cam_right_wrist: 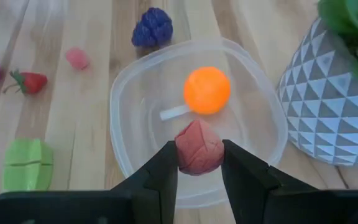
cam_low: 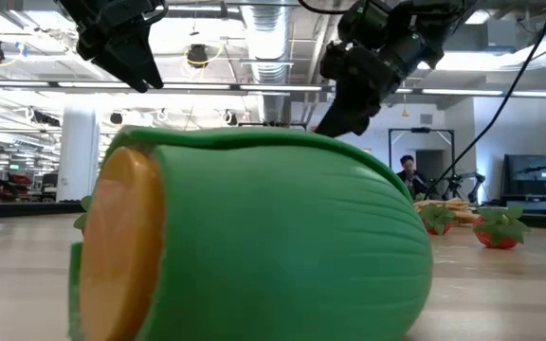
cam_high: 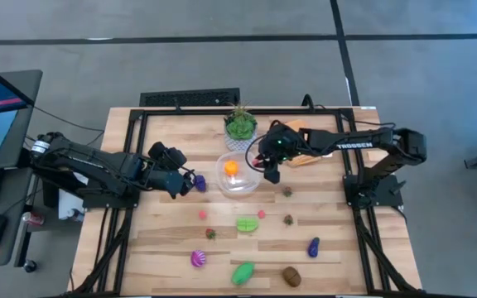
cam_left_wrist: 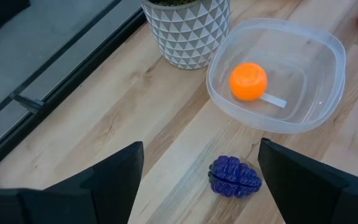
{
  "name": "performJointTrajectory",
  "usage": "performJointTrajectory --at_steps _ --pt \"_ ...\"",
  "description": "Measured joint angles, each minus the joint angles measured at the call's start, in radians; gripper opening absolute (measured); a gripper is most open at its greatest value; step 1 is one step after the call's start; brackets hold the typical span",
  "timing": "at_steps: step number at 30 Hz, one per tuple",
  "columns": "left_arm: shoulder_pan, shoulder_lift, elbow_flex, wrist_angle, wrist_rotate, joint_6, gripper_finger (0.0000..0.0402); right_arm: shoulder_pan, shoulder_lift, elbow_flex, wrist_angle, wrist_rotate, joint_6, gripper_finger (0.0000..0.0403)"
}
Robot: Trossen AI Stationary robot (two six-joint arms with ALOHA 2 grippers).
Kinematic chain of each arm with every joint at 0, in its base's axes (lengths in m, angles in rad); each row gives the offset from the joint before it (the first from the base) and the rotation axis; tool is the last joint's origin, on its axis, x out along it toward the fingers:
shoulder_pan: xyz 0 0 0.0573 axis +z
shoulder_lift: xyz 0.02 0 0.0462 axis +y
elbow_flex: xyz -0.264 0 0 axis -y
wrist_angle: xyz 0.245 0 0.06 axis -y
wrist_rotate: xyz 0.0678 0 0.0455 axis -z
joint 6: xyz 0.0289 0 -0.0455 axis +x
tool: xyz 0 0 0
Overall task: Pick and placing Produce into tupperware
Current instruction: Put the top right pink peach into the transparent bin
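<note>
A pink toy fruit [cam_right_wrist: 199,147] is being clamped between the two fingers of the right gripper [cam_right_wrist: 199,163], which is hanging just above the near rim of the clear tupperware [cam_right_wrist: 124,93]. Seen from overhead, the right gripper [cam_high: 270,165] is sitting at the container's three o'clock edge, near the middle of the wooden table [cam_high: 156,248].

Inside the tupperware [cam_high: 240,184] an orange toy fruit [cam_right_wrist: 207,89] is lying beside a small white label.

At the container's nine o'clock, the left gripper [cam_high: 190,183] is waiting with its fingers spread wide and holding nothing, just short of a purple grape cluster [cam_left_wrist: 235,177] that is resting on the table just outside the container wall.

A potted plant [cam_high: 240,128] in a white patterned pot is standing at the container's twelve o'clock, close to its rim.

More produce is lying scattered toward six o'clock: a cut green piece [cam_high: 248,223], a small strawberry [cam_high: 210,234], a purple-striped piece [cam_high: 198,258], a green melon-like piece [cam_high: 243,272], a brown piece [cam_high: 291,276] and a dark purple eggplant [cam_high: 313,247].
</note>
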Motion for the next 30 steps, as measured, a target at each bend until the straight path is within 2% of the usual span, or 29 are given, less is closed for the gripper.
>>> performJointTrajectory --at_steps 17,27,30 --pt "-0.012 0.0 0.0 0.008 -0.002 -0.014 0.0306 0.004 0.19 -0.001 0.213 0.005 0.117 0.0138" --pt "-0.019 0.0 0.0 0.008 -0.006 -0.027 0.0306 -0.001 0.244 0.0 0.219 0.008 0.176 0.0139" --pt "-0.02 0.0 0.0 0.008 -0.011 -0.027 0.0306 0.0 0.244 0.0 0.221 0.037 0.177 0.0141"
